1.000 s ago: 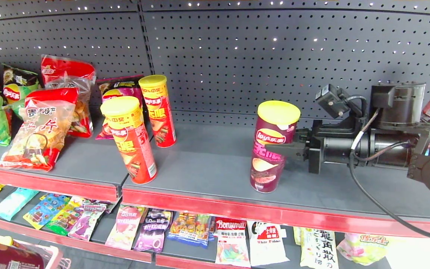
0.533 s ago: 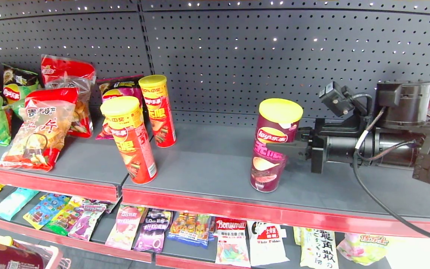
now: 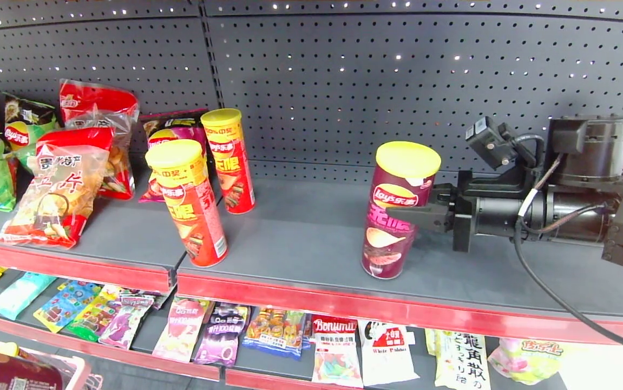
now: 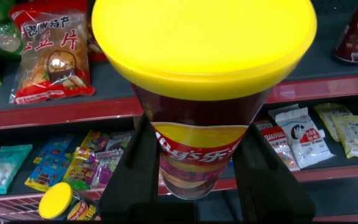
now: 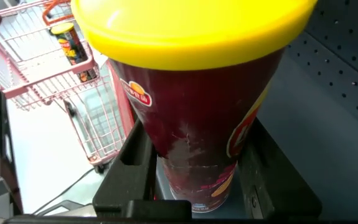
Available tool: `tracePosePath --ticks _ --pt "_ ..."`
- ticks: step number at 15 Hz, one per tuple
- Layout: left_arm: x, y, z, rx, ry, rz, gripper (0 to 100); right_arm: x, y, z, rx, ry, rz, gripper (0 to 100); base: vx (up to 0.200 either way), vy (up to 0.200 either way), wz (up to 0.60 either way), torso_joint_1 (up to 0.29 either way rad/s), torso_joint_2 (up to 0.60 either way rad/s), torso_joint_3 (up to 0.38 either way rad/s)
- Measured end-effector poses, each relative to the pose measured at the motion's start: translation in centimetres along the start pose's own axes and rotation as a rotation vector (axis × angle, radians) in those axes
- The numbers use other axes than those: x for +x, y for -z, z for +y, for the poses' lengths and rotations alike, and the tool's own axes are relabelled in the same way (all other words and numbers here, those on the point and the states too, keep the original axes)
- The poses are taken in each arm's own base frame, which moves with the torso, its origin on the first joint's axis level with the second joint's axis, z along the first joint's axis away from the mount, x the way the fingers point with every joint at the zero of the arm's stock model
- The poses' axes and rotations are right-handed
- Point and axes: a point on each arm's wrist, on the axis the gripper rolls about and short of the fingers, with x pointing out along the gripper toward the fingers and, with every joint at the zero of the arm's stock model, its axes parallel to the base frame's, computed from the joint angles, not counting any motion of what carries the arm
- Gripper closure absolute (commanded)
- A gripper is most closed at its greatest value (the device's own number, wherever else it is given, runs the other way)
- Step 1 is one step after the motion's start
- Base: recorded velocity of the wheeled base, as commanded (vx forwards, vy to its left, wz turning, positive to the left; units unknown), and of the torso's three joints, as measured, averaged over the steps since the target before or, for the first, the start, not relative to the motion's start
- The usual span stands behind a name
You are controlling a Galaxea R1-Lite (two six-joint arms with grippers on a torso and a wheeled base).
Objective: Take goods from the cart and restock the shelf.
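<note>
On the shelf (image 3: 300, 238), near its front edge, the right gripper (image 3: 404, 214)'s jaws clasp a yellow-lidded maroon can (image 3: 381, 254). Out before the shelf, the left gripper (image 4: 198, 177)'s jaws hold a second maroon can (image 4: 203, 50) by its body.

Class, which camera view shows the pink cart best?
The right wrist view: the pink cart shows its wire basket, with a can inside. The head view catches one corner; the left wrist view, a strip of rim.

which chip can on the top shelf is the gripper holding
The maroon can with the yellow lid, standing right of the two red cans. The right gripper clamps its side; the red cans stand free.
</note>
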Motion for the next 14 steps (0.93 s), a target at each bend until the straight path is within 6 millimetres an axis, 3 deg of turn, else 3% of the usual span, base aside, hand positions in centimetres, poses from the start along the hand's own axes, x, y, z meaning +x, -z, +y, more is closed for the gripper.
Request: tracePosePath --ticks 14 --pt "0.2 0.5 -0.1 0.001 0.006 0.016 100 -0.1 0.9 1.2 0.013 -0.05 0.021 100 0.0 0.0 0.0 0.0 0.0 0.0"
